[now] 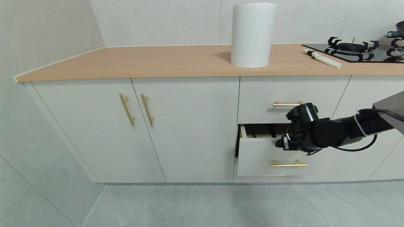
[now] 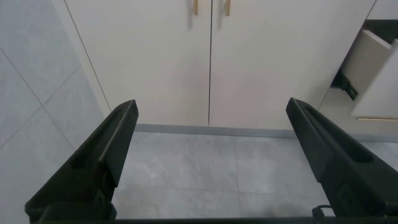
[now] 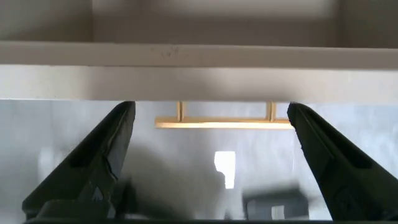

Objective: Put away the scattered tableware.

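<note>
Right gripper (image 3: 209,109), fingers spread wide, sits over the half-open drawer (image 1: 258,157) lower right, so it might clip its front lip.

Grey tiled floor (image 1: 221,205), pale tiled walls (image 1: 157,22), white cabinets (image 1: 189,126) under wooden countertop (image 1: 157,61).

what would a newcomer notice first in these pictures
Most likely the tall white ribbed cylinder standing on the light wooden countertop. Next comes the lower white drawer with a brass bar handle, pulled partly open at the right, with the robot's right hand open over the top edge of its front. A black gas hob sits at the counter's far right end.
</note>
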Controlling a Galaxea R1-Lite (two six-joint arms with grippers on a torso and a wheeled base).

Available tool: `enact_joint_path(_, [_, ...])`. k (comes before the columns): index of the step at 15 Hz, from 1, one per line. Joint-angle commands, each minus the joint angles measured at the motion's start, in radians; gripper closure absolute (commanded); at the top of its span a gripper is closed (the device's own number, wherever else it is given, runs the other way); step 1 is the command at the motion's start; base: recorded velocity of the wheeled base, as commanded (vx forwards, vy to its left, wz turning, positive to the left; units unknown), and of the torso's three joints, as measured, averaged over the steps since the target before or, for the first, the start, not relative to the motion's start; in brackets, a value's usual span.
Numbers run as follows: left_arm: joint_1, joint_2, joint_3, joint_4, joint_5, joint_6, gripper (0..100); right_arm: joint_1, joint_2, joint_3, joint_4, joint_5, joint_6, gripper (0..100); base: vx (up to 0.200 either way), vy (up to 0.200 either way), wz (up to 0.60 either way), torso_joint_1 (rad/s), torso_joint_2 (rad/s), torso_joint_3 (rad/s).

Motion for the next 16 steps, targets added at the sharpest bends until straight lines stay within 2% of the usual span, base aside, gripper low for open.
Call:
enact_joint_path(1, [0.0,0.001,0.0,-0.001,0.0,0.0,0,-0.003,0.029,0.023,-0.037,-0.001,-0.001,0,0.0,0.0,0.0,0.0,0.0,0.0])
enact_joint_path(8, [0.0,0.001,0.0,-0.001,0.0,0.0,0,-0.038,0.104,0.047,-0.356,-0.008,-0.001,0,0.0,0.0,0.0,0.0,0.0,0.0])
enact_joint_path(13, [0.0,0.001,0.0,-0.001,0.0,0.0,0,-0.04,0.188,0.044,-0.586,-0.078,-0.007,0,0.0,0.0,0.0,0.0,0.0,0.0])
enact_joint_path(16, [0.0,0.001,0.0,-0.001,0.0,0.0,0,-0.04,0.205,0.024,-0.614,-0.095,-0.005,0,0.0,0.0,0.0,0.0,0.0,0.0])
